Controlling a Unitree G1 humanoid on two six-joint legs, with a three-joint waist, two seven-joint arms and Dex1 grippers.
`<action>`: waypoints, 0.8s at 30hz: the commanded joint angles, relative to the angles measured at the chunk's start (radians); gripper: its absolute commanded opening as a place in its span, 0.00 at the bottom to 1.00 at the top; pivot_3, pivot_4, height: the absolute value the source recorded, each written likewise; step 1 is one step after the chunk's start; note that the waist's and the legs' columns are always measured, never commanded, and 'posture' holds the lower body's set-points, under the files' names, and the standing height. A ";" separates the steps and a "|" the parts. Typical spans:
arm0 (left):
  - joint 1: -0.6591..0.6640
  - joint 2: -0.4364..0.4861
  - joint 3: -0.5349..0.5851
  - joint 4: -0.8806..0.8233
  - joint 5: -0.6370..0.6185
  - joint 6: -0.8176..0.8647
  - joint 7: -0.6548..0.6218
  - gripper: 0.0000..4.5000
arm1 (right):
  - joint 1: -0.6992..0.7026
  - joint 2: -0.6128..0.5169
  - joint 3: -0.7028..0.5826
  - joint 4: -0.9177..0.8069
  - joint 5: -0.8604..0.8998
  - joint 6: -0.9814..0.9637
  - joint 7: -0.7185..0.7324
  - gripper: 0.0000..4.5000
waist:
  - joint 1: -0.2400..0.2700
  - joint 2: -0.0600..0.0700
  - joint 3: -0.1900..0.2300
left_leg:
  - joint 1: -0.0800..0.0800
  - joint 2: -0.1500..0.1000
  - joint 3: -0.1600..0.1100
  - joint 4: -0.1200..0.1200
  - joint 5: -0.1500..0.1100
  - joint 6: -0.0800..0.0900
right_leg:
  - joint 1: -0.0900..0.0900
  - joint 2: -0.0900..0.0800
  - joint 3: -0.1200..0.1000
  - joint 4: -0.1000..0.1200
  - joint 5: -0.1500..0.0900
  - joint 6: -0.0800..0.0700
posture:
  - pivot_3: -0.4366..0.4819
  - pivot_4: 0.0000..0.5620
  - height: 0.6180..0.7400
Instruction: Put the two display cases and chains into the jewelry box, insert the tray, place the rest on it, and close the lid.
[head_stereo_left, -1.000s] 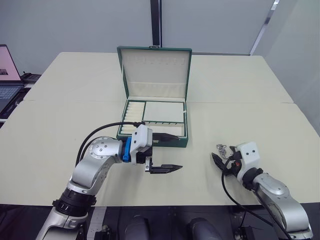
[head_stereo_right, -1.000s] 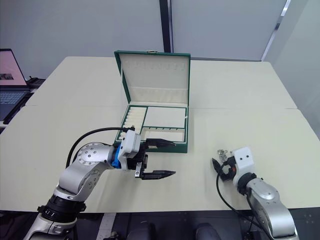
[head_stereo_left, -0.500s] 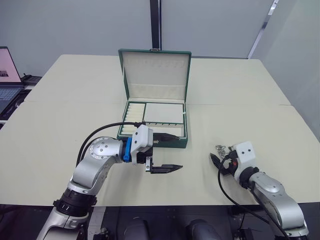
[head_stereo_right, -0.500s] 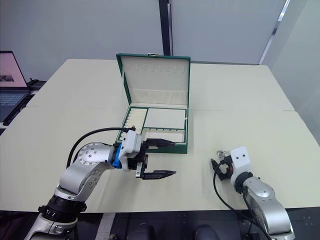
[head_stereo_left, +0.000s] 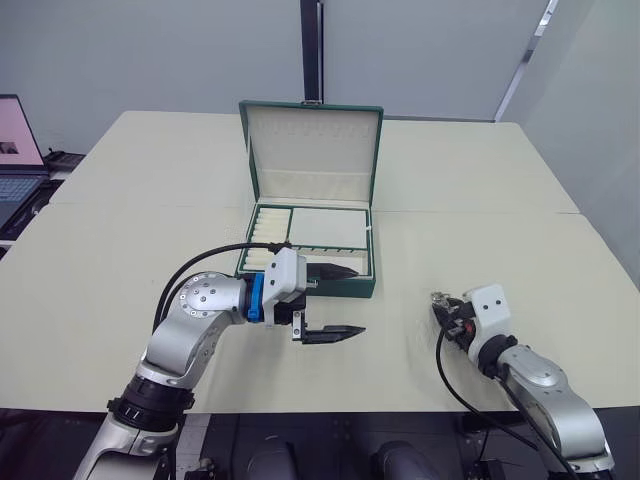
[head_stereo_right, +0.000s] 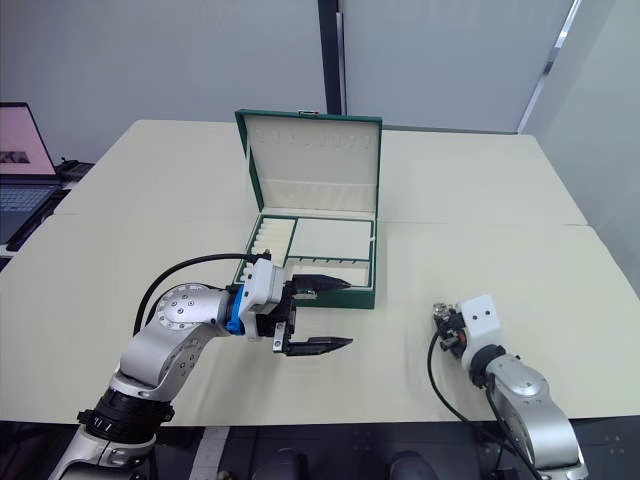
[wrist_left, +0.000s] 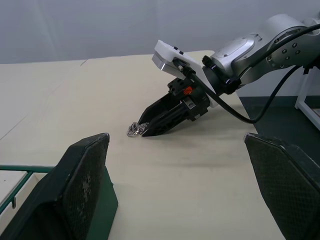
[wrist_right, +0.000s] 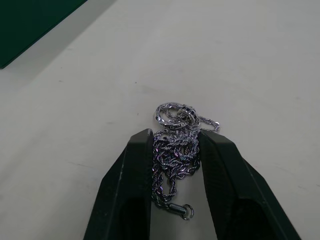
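Right end effector (wrist_right: 175, 150) pinches narrowly around a silver chain (wrist_right: 176, 135) on the table (wrist_right: 260, 65); left end effector (head_stereo_left: 335, 302) gapes wide.

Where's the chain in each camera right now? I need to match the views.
Left eye: chain on the table, at the right gripper tips, right of the box.
Right eye: chain at the same tips.
Left wrist: chain under the right gripper's tips.
Right wrist: chain bunched between the fingers.
Shared landmark: the right gripper.
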 joint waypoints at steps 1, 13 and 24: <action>-0.019 -0.010 0.010 -0.005 0.000 -0.016 0.011 1.00 | 0.026 0.018 0.021 0.087 0.012 0.046 0.018 0.16 | 0.000 0.000 0.000 | 0.000 0.000 0.000 0.000 0.000 0.000 | 0.000 0.000 0.000 0.000 0.000 0.000 | 0.48 0.27 1.00; -0.033 -0.037 0.024 0.010 -0.004 -0.028 0.047 1.00 | -0.007 0.009 -0.067 0.014 0.088 0.024 0.072 0.05 | 0.000 0.001 0.000 | 0.000 0.000 0.000 0.000 -0.001 0.001 | 0.000 0.000 0.000 0.000 0.000 0.000 | 0.48 0.27 1.00; -0.016 -0.036 0.065 -0.023 -0.034 0.001 0.088 1.00 | -0.110 -0.076 -0.132 -0.115 0.234 0.002 0.206 0.02 | 0.000 0.010 0.007 | -0.002 0.000 0.001 -0.001 0.000 0.000 | -0.003 0.000 0.001 0.000 0.000 0.000 | 0.48 0.27 1.00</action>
